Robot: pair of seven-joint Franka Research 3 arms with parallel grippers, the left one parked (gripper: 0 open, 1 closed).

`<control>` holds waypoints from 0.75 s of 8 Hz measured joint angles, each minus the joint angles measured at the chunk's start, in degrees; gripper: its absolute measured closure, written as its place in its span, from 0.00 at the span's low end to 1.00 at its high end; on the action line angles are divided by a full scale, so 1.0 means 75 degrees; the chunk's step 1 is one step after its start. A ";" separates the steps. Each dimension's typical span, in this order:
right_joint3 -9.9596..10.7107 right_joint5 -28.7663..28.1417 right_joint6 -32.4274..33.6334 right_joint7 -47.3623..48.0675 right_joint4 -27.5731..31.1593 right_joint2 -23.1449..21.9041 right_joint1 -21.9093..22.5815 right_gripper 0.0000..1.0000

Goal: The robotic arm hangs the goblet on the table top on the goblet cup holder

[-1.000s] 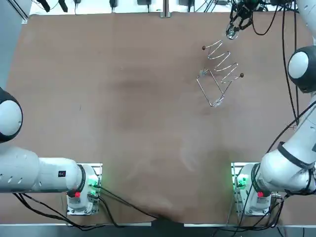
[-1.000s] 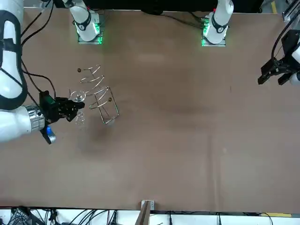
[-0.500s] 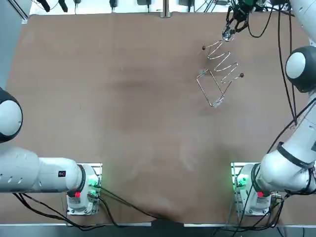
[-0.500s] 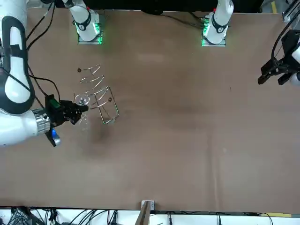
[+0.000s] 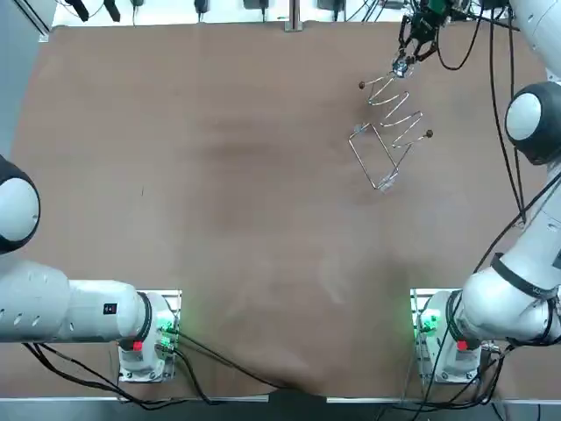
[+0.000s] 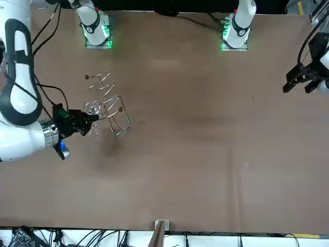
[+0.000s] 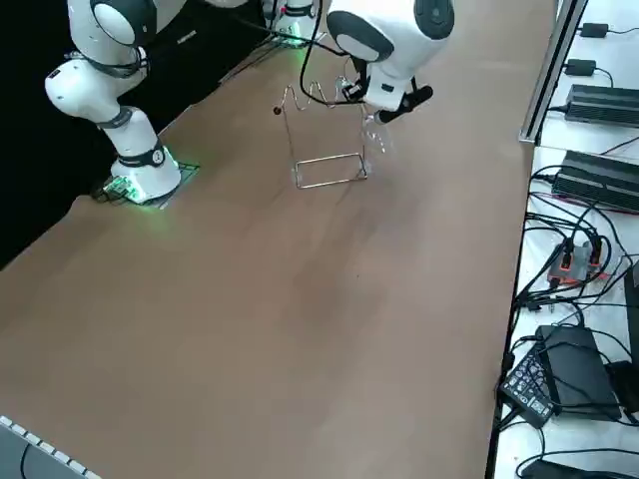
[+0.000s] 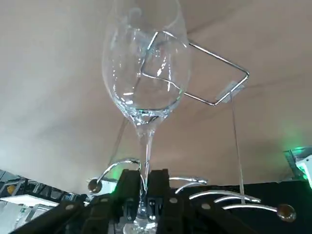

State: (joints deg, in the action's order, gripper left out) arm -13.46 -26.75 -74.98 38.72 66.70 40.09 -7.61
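A clear goblet hangs upside down, foot up and bowl down, with my right gripper shut on its thin stem. From overhead the goblet is just off the far end of the wire cup holder, and the right gripper is near the table's far edge. Seen from the front, the goblet's foot is level with the wavy top rails of the holder, close beside them; whether they touch I cannot tell. From the right side the goblet hangs next to the holder.
The holder's rectangular wire base rests on the brown table. Ball-tipped rail ends point outward to opposite sides. Cables and power supplies lie beyond the table's right edge.
The right gripper has carried the goblet a short way sideways toward the holder's top rails, closing the gap. Its grip on the stem is unchanged and the holder has not moved.
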 joint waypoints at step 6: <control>0.0000 -0.0001 0.0222 0.0027 0.0143 -0.0025 -0.0017 0.90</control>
State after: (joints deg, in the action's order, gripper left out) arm -13.46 -26.75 -73.32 38.93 67.77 39.90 -7.74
